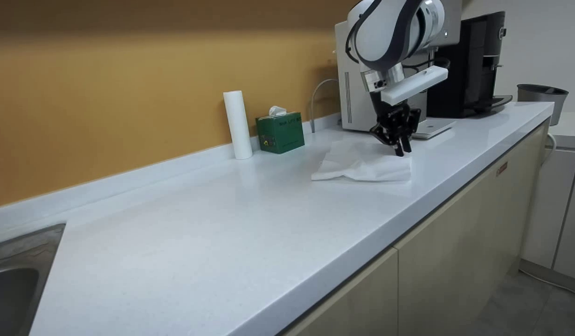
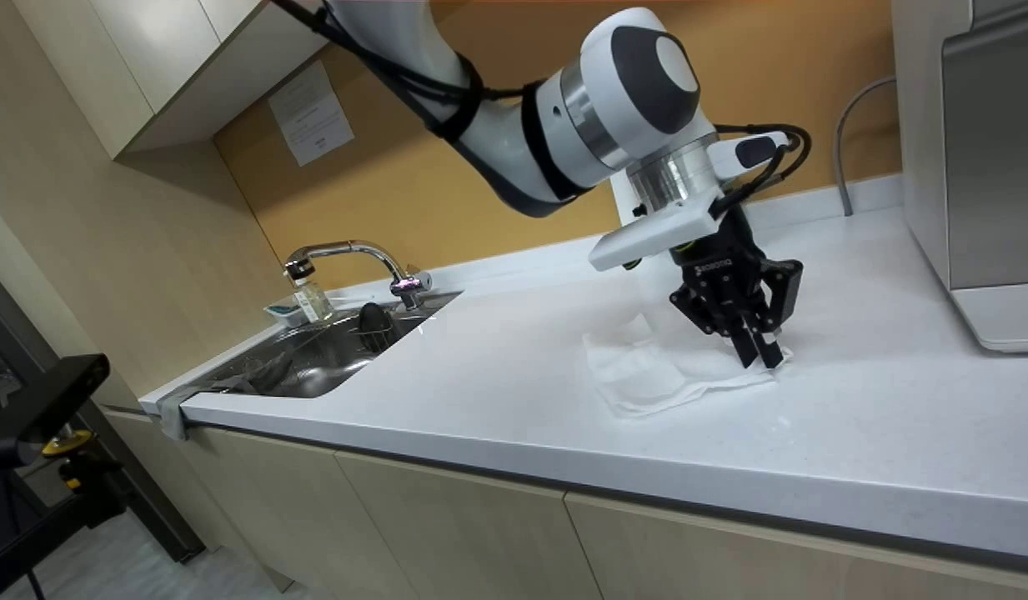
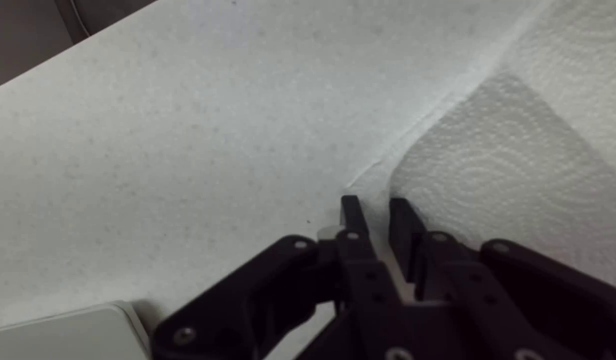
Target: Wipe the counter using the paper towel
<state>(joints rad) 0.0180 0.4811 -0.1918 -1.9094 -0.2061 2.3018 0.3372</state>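
Observation:
A white paper towel (image 1: 362, 163) lies spread and slightly rumpled on the white counter (image 1: 198, 233); it also shows in an exterior view (image 2: 655, 371) and, with its embossed pattern, in the wrist view (image 3: 507, 155). My gripper (image 1: 402, 150) points down at the towel's edge, on the side near the white machine. It also shows in an exterior view (image 2: 757, 360). In the wrist view the gripper's fingertips (image 3: 372, 205) are a small gap apart. A strip of the towel's edge lies between them, and the gap is visible. Whether the fingertips touch the counter is unclear.
A white paper roll (image 1: 238, 125) and a green tissue box (image 1: 280, 132) stand by the wall. A white machine (image 1: 355, 88) and a black coffee machine (image 1: 469, 65) stand at the counter's far end. A sink (image 2: 330, 358) with a faucet (image 2: 355, 248) is at the opposite end.

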